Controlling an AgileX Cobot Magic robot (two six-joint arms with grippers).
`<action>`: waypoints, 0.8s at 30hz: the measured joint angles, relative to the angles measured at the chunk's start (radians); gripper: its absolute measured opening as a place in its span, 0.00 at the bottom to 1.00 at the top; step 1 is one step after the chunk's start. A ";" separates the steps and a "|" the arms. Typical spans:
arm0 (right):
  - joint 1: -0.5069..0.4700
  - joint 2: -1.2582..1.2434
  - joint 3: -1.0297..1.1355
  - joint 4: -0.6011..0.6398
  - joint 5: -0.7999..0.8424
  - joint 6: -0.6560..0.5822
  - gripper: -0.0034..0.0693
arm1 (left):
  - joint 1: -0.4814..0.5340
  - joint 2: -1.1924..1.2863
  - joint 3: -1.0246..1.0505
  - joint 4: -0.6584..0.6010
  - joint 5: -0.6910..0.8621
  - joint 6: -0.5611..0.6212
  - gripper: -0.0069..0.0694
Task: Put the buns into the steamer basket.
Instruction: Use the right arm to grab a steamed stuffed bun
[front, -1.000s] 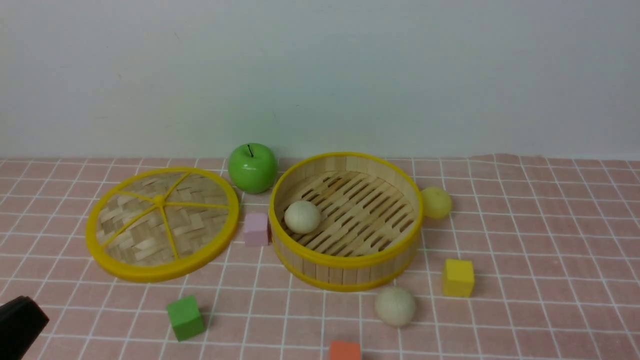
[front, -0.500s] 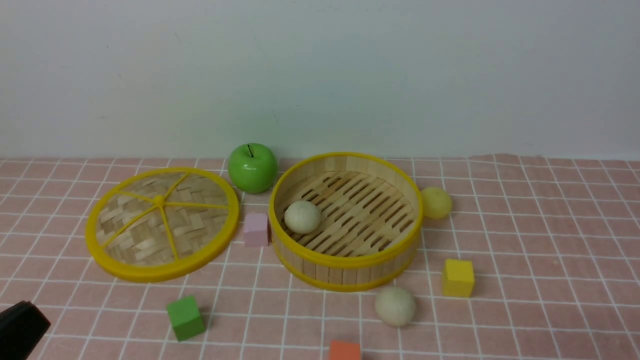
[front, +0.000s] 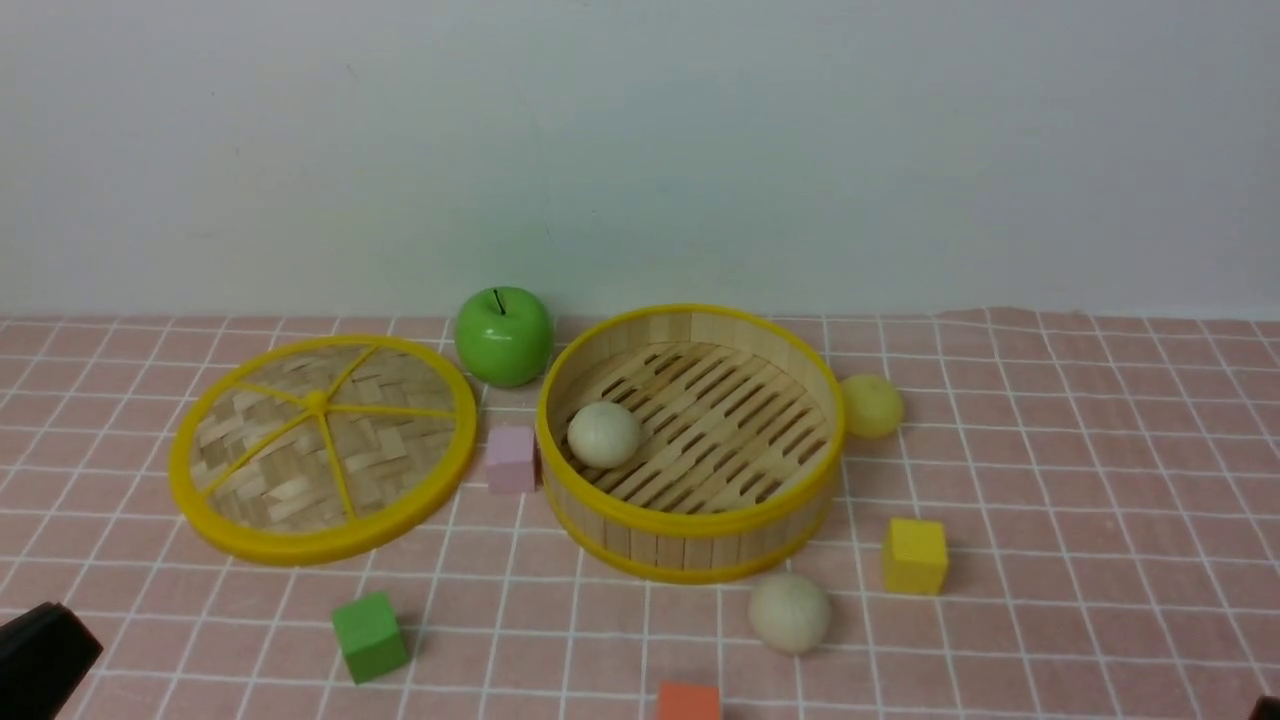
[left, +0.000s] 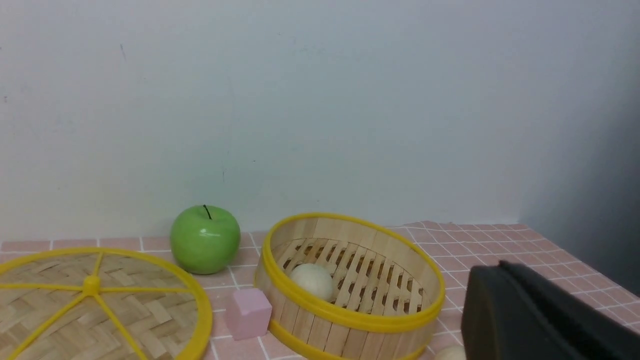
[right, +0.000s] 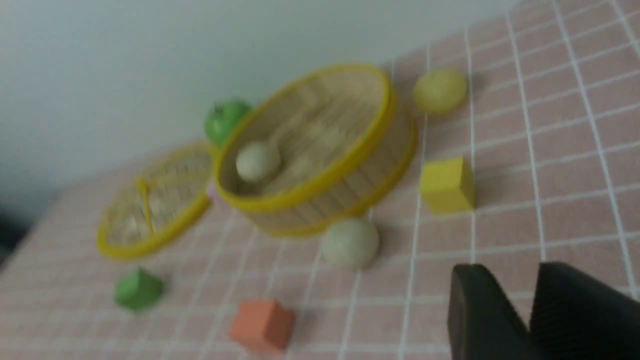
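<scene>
**One Bun In The Basket, Two On The Cloth**

The round bamboo-slat steamer basket (front: 690, 525) with yellow rim bands stood upright mid-scene on the pink checked tablecloth (front: 1100, 500). One off-white dough-like bun (front: 603, 434) lay on its slotted floor, by the left inner wall. A second off-white bun (front: 789, 613) sat on the cloth just near of the basket's right side. The pale yellow bun (front: 872, 405) rested just right of the basket, towards the far side.

The flat woven yellow-rimmed lid (front: 320, 548) lay left of the basket. A glossy green apple (front: 503, 335) stood beyond the gap between them, and a small pink cube (front: 511, 458) sat just beside the basket's left wall. A green cube (front: 369, 635) lay near of the lid, a yellow cube (front: 914, 555) right of the second off-white bun, and an orange cube (front: 689, 702) at the near edge.

The left gripper (left: 540, 310) showed only as a dark mass at the near left, and its opening could not be told. The right gripper (right: 525, 290) held its two dark fingers close together with nothing between them, near of the yellow cube.
</scene>
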 joint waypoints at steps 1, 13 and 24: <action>0.001 0.085 -0.059 -0.015 0.064 -0.036 0.26 | 0.000 0.000 0.000 0.000 0.000 0.000 0.07; 0.046 0.765 -0.428 -0.105 0.327 -0.134 0.07 | 0.000 0.000 0.000 0.000 0.000 0.000 0.08; 0.420 1.106 -0.718 -0.288 0.270 -0.009 0.14 | 0.000 0.000 0.000 0.000 0.009 0.000 0.09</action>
